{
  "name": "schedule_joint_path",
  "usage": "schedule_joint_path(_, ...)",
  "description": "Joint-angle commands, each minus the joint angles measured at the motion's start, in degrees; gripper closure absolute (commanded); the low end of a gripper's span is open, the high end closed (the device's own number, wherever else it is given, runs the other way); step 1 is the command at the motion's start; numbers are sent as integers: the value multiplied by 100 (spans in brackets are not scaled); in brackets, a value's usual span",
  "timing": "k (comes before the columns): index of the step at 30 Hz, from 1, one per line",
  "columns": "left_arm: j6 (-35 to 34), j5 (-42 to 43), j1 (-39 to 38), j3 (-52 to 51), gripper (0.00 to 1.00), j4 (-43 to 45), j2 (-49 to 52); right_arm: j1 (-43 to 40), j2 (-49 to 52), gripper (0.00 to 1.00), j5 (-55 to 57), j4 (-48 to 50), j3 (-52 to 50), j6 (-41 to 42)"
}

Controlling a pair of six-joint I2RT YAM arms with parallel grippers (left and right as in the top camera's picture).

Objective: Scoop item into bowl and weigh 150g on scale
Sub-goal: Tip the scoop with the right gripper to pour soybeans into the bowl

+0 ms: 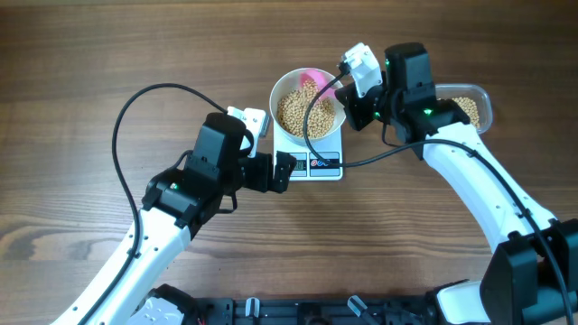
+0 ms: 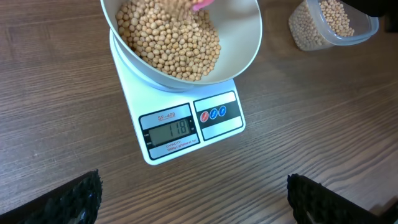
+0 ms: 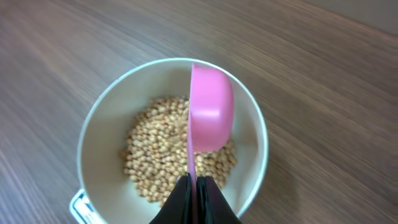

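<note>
The white bowl (image 1: 308, 106) stands on the small white scale (image 1: 312, 164), and a heap of tan beans (image 2: 169, 38) fills its bottom. In the left wrist view the scale's display (image 2: 170, 131) reads 118. My right gripper (image 3: 197, 186) is shut on the thin handle of a pink scoop (image 3: 210, 111), which is turned on its side above the beans (image 3: 158, 149) in the bowl (image 3: 102, 124). In front of the scale's button edge my left gripper (image 1: 285, 171) is open and holds nothing; its fingertips (image 2: 74, 196) show at the bottom corners of the left wrist view.
A clear plastic tub (image 1: 471, 106) with more beans sits right of the bowl, partly under the right arm; it also shows in the left wrist view as the tub (image 2: 333, 25). Black cables loop over the wooden table (image 1: 90, 63).
</note>
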Motion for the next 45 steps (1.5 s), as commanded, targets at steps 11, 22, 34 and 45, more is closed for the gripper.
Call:
schedule_joint_path(11, 116, -57, -31, -2, 0, 15, -48, 13, -417, 96, 116, -468, 33, -160)
schedule_joint_path(22, 116, -57, -31, -2, 0, 15, -48, 13, -649, 96, -114, -713, 35, -273)
schedule_joint_path(34, 116, -57, -31, -2, 0, 15, -48, 13, -667, 96, -317, -688, 35, -264)
schedule_joint_path(45, 116, -57, -31, -2, 0, 15, -48, 13, -667, 96, -332, -675, 35, -245)
